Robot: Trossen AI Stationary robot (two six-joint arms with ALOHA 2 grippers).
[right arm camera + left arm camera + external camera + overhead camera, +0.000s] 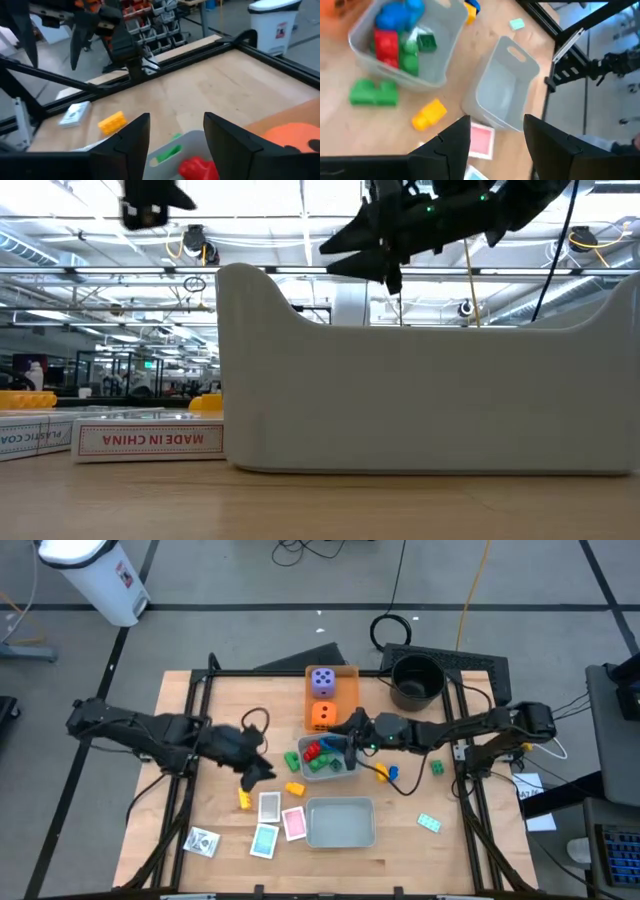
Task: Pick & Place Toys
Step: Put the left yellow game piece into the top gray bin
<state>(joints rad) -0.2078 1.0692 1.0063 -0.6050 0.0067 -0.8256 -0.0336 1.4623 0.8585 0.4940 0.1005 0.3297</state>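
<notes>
Two tools spread empty: right tool (350,737) hangs above the brick-filled tray (342,770); left tool (262,769) should descend squarely onto the yellow brick (429,114) just ahead.

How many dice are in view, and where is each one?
2. The purple die and the orange die both sit on the orange tray, orange one nearer the table's middle. None seems hidden.
</notes>
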